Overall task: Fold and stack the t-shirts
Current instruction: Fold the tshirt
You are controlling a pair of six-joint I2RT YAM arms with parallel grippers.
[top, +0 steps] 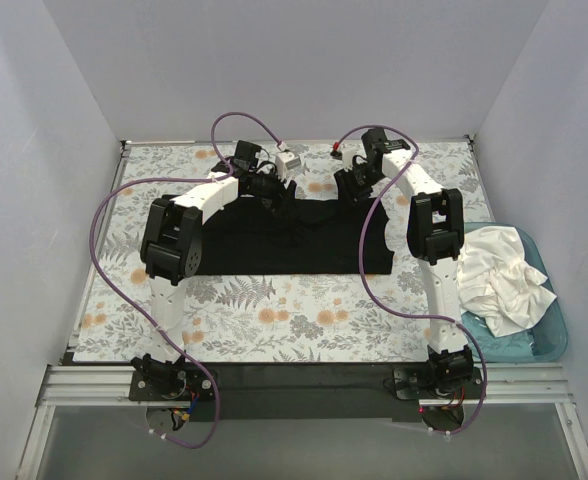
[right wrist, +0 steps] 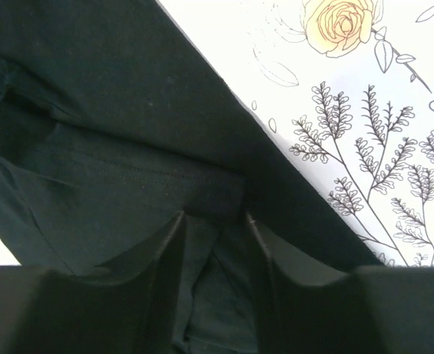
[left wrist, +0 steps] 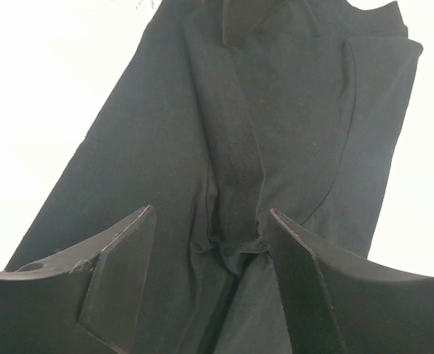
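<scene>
The black t-shirt (top: 284, 240) lies flat on the floral cloth, partly folded, its right side turned in. My left gripper (top: 274, 188) is at its far edge. In the left wrist view it (left wrist: 211, 221) is open, jaws astride a puckered fold of the black shirt (left wrist: 232, 147). My right gripper (top: 356, 185) is at the far right edge. In the right wrist view it (right wrist: 215, 221) has its jaws a narrow way apart, with loose black cloth (right wrist: 114, 184) between them. White t-shirts (top: 504, 275) lie crumpled in the teal tub.
The grey-and-orange floral cloth (top: 274, 315) covers the table between pale walls at the left, far and right sides. The teal tub (top: 549, 345) stands at the right edge beside the right arm. Purple cables loop over both arms.
</scene>
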